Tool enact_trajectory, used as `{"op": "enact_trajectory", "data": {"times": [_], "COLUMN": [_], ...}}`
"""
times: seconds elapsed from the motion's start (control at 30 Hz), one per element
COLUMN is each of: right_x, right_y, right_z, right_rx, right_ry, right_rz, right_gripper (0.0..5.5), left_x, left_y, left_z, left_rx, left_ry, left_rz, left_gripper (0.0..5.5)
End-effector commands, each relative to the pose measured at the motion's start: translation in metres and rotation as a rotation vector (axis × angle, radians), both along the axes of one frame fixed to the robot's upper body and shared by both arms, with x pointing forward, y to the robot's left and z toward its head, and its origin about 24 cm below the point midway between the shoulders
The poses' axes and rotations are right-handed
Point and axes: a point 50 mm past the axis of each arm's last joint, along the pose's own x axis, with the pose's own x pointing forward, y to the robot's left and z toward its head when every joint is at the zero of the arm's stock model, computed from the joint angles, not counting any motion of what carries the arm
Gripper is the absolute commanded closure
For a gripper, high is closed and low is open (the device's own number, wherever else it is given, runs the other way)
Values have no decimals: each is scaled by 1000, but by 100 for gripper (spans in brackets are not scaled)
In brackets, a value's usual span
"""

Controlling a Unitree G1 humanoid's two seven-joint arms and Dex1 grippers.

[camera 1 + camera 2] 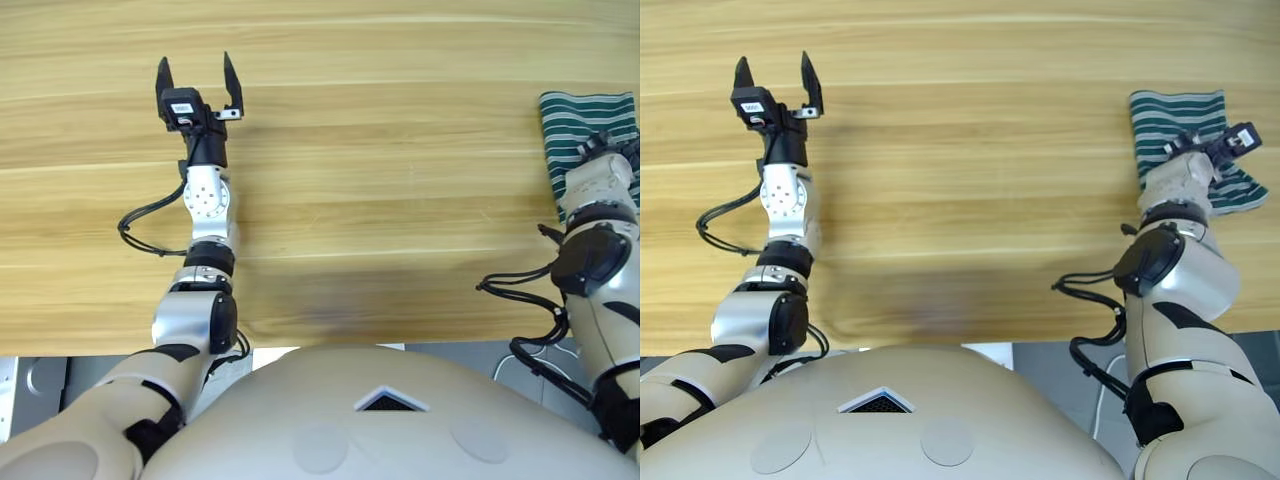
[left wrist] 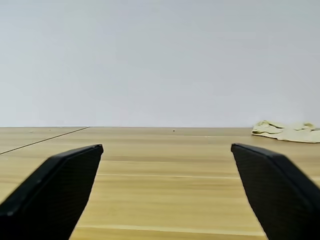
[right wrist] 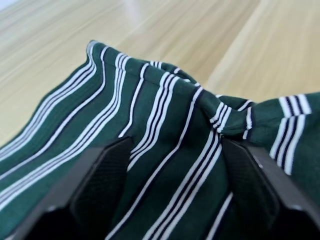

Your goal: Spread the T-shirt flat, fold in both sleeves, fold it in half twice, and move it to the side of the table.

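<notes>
Right gripper (image 3: 175, 150): fingers (image 3: 107, 172) part open and set down on striped cloth, which lies between them. A small ridge of fabric is bunched beside one finger. No pinch visible.
T-shirt (image 1: 1175, 115): dark green with thin white stripes, folded into a compact packet. It lies at the right side of the table, under the right gripper and partly covered by that wrist.
Left gripper (image 1: 199, 75): jaws wide apart and holding nothing, pointing away from the robot. It sits over bare wood on the left, well apart from the T-shirt.
Table (image 1: 400, 200): light wood, plank seams running side to side.
Pale cloth (image 2: 285, 131): crumpled, lying far off on the tabletop in the left wrist view.
</notes>
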Motion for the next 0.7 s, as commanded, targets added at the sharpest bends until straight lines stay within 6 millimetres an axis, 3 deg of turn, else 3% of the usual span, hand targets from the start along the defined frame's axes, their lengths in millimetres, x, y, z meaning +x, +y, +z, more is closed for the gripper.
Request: {"op": "enact_trajectory", "data": {"times": [0.03, 0.1, 0.17, 0.2, 0.27, 0.3, 0.33, 0.43, 0.67, 0.7], "right_x": [38, 70, 86, 88, 83, 78, 70, 42, 13, 10], "right_y": [26, 80, 149, 185, 226, 241, 250, 257, 266, 267], "right_z": [45, 78, 91, 90, 83, 69, 51, -2, -27, -28], "right_rx": [-293, -455, -550, -581, -618, -605, -593, -547, -508, -513], "right_ry": [-181, -372, -510, -552, -583, -552, -498, -323, -329, -334], "right_rz": [97, 275, 493, 612, 750, 822, 878, 1030, 1162, 1177], "right_gripper": [222, 222, 222, 222, 222, 222, 222, 222, 222, 202], "left_x": [18, 29, 36, 37, 34, 29, 21, -1, -19, -20], "left_y": [-10, -26, -38, -43, -46, -43, -42, -47, -52, -52], "left_z": [17, 24, 25, 22, 14, 5, -4, -29, -37, -37], "left_rx": [47, 44, 13, 10, 14, 22, 38, 63, 5, 0], "left_ry": [-19, -22, 7, 28, 59, 83, 104, 163, 152, 147], "left_rz": [-33, -78, -107, -117, -121, -108, -101, -110, -93, -87], "left_gripper": [72, 72, 102, 122, 148, 168, 196, 197, 197, 198]}}
